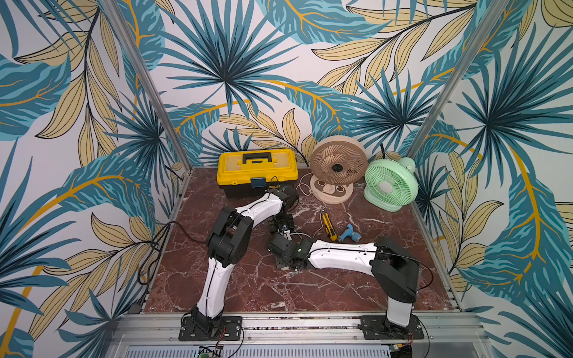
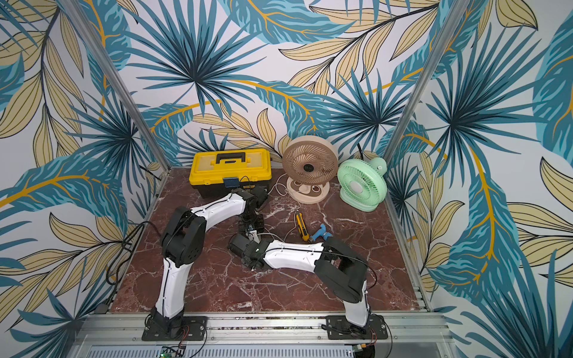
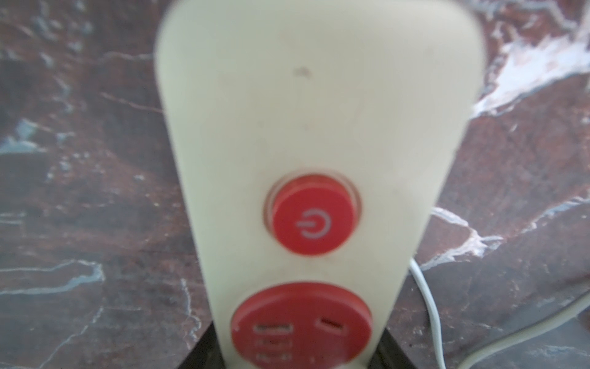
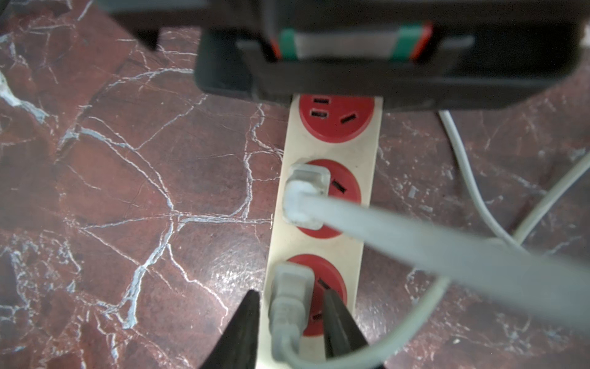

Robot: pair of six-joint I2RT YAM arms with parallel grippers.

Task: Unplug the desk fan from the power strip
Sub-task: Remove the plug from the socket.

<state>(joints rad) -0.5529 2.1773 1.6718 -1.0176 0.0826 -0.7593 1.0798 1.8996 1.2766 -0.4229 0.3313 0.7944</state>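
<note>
The beige desk fan [image 1: 338,167] [image 2: 310,165] stands at the back of the table, and its white cord [image 1: 305,189] runs forward towards the arms. The cream power strip [image 3: 319,127] [image 4: 332,150] lies on the marble. My left gripper [image 3: 298,357] [image 1: 280,227] is shut on it near the red power button [image 3: 314,217]. Two white plugs sit in its red sockets. My right gripper [image 4: 290,294] [image 1: 277,245] stands open astride the nearer plug [image 4: 290,297], with a gap showing on one side. The other plug [image 4: 306,195] is untouched. I cannot tell which plug is the fan's.
A yellow toolbox [image 1: 257,170] sits at the back left, and a mint-green fan [image 1: 390,186] at the back right. A yellow utility knife [image 1: 328,227] and a blue toy drill [image 1: 350,234] lie right of the grippers. Loose white cords [image 4: 459,166] trail beside the strip.
</note>
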